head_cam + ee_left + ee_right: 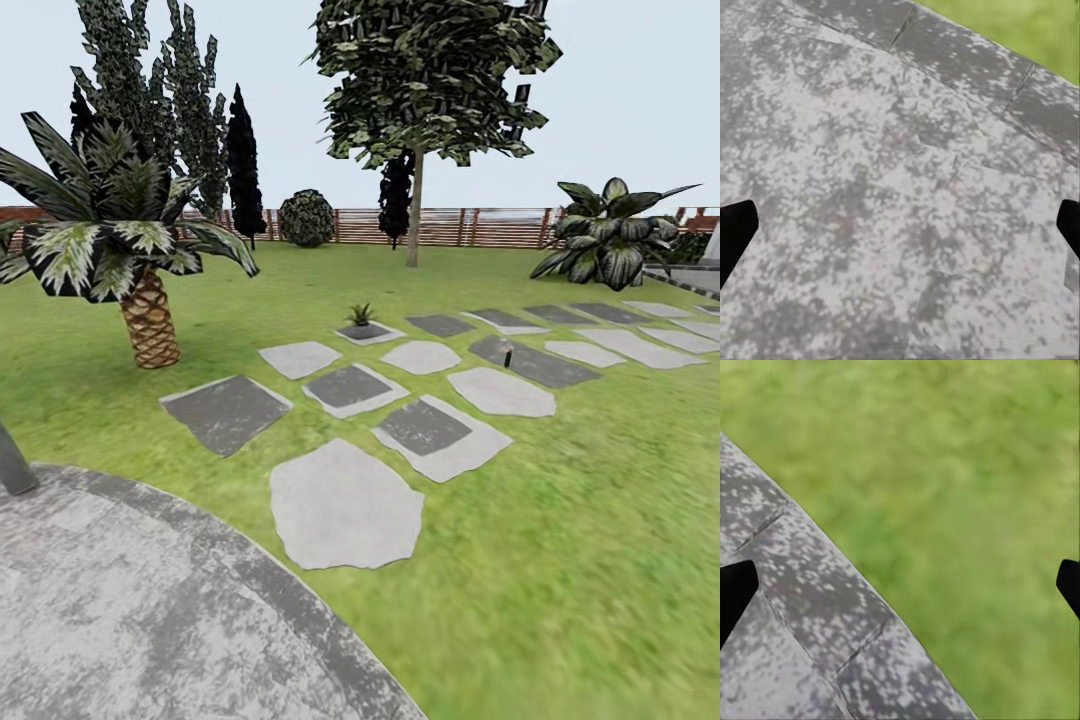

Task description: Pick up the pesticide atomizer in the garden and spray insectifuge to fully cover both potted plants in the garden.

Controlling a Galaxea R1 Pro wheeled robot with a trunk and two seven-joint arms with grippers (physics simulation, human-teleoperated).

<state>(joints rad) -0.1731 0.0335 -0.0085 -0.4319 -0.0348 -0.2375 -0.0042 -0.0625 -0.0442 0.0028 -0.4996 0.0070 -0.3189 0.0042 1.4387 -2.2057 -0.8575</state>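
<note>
A small dark upright object that looks like the pesticide atomizer (508, 355) stands on a dark stepping stone (535, 363) far ahead on the garden lawn (600, 520), right of centre. What looks like one of the potted plants is in view ahead. My left gripper (900, 229) is open over the mottled grey patio (885, 187), with its dark fingertips (735, 232) at the picture's edges and nothing between them. My right gripper (900, 585) is also open and empty, hanging over the patio's curved rim (802, 585) and the grass (960, 495) beside it.
The round grey patio (130, 600) lies at my feet, with a slanted grey post (12, 462) at its left edge. Several stepping stones (345, 505) lead ahead. A palm (130, 250) stands left, a small spiky plant (362, 316) and a tree (415, 150) ahead, a large broad-leaved bush (610, 240) right, and a wooden fence (450, 226) behind.
</note>
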